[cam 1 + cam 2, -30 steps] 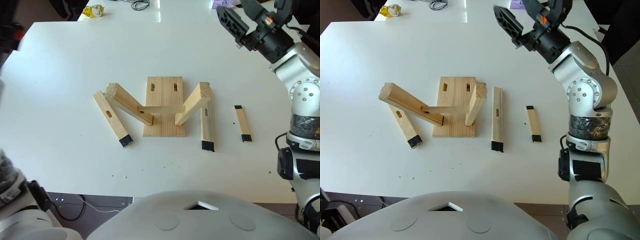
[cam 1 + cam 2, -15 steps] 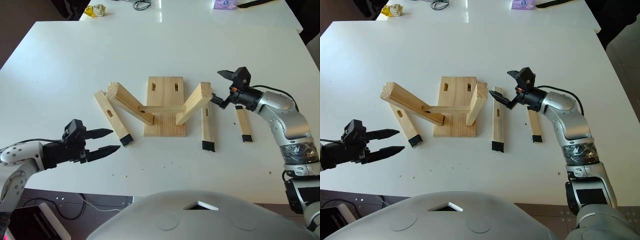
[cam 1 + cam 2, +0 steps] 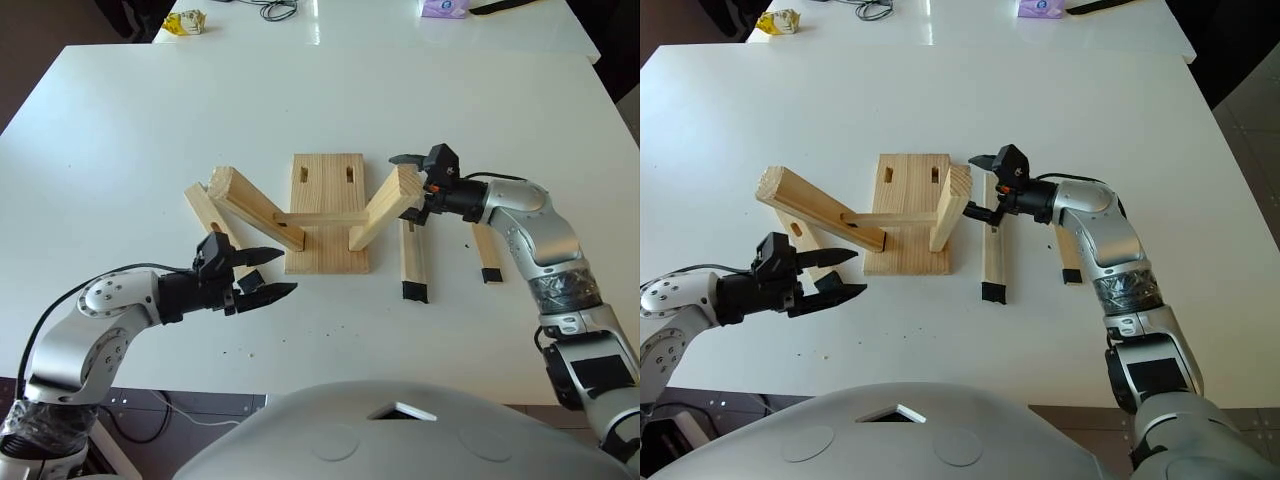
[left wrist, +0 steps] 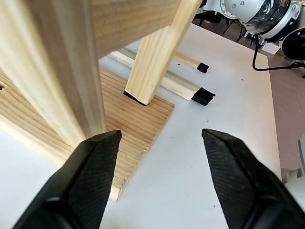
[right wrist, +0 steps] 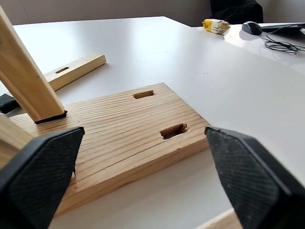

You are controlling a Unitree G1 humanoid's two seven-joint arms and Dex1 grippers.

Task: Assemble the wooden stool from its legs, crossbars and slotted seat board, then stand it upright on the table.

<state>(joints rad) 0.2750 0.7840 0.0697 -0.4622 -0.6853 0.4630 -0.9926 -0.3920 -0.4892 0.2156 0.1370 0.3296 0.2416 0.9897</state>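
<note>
The slotted seat board (image 3: 328, 240) lies flat at mid-table. Two thick legs (image 3: 255, 205) (image 3: 385, 210) joined by a crossbar (image 3: 322, 217) lean over it as a splayed frame. A loose slotted leg (image 3: 205, 215) lies to the left. Another leg (image 3: 412, 258) and a short black-tipped bar (image 3: 484, 250) lie to the right. My left gripper (image 3: 287, 270) is open, low, near the board's front left corner, with its fingers (image 4: 90, 181) wide apart. My right gripper (image 3: 405, 190) is open beside the right leg, below its top; whether it touches is unclear.
A yellow object (image 3: 187, 20), cables (image 3: 280, 8) and a purple box (image 3: 443, 7) lie on the far table. The white table (image 3: 120, 130) has free room to the left, to the right and along the front edge.
My right arm came down from high at the back right to the frame's right leg. My left arm came into view and moved right toward the board.
</note>
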